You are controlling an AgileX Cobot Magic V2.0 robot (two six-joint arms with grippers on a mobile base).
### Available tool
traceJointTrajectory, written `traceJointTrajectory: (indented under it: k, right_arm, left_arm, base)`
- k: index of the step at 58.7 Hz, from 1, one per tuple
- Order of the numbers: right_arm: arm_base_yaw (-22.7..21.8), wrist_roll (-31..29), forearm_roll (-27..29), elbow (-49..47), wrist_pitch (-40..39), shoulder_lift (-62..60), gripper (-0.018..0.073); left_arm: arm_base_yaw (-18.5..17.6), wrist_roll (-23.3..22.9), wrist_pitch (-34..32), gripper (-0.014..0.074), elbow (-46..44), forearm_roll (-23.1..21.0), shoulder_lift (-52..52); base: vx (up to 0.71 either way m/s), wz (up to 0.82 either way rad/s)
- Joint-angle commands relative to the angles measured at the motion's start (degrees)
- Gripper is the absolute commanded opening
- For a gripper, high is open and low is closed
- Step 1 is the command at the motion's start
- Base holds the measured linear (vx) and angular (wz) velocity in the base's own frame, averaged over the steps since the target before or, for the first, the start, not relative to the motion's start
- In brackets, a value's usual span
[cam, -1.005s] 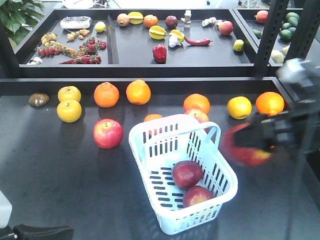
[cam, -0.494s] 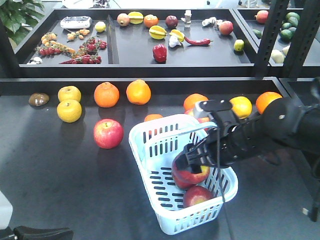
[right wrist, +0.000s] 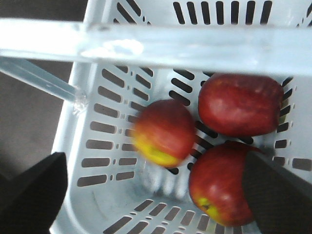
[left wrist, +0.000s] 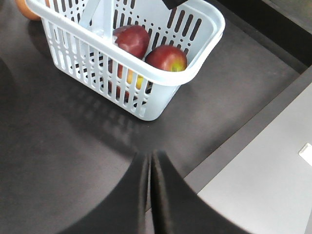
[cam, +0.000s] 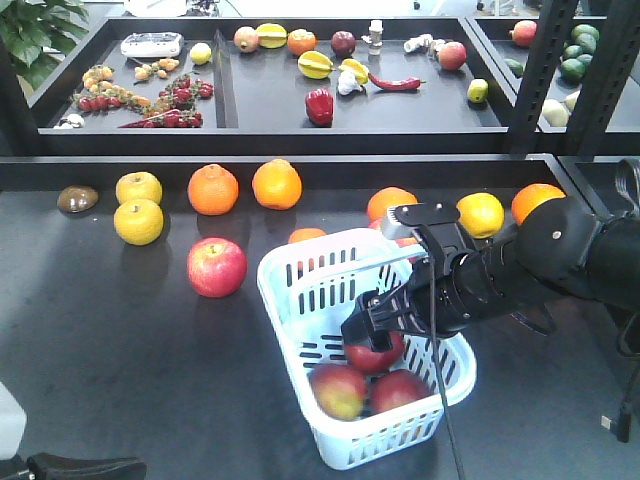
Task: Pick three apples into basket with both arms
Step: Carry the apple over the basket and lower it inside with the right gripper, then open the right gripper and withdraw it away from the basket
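Right wrist view alone shows right gripper (right wrist: 151, 187) released above three apples (right wrist: 164, 132).

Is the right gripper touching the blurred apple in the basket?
Apart. The right wrist view shows the blurred apple on the basket floor, with slotted floor visible between it and both fingers of the right gripper, which is open.

Dark red apples (right wrist: 239, 103), pale-blue basket (cam: 300, 275)
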Motion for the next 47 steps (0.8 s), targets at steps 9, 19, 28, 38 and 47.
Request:
traceJointTrajectory:
  k: [9,19,28,38,47]
  right_arm:
    - [-0.2,-0.4,-0.6,-1.7,2.4,-5.2,0.0568]
    - [-0.2,2.7,-6.6,-1.7,6.9,-11.6,0.0211]
    - [-0.2,4.4,-12.9,-1.7,11.5,-19.5,-0.0013]
    - [-0.2,5.6,-15.6,0.4,12.3,-30.8,-0.0009]
    - [-0.2,6.2,-16.7,7.6,8.9,-42.4,-0.0009]
  left_arm:
    - [0.0,-0.5,-2.5,-0.0006,-1.4,-0.6,-0.2]
    - [0.0,-0.5,-2.4,-0.0006,-1.4,-0.6,-0.2]
    - [0.0,-0.5,-2.4,-0.0006,-1.4,-0.6,-0.2]
    - [0.0,-0.5,-2.2,-0.0006,-1.4,-0.7,-0.2]
    - [0.0,-0.6,-2.2,-0.0006,-1.4,-0.7,-0.2]
  base:
    - [0.0,0.0]
    - [0.0,0.0]
    - [0.0,0.0]
    - [0.0,0.0]
    - [0.0,0.0]
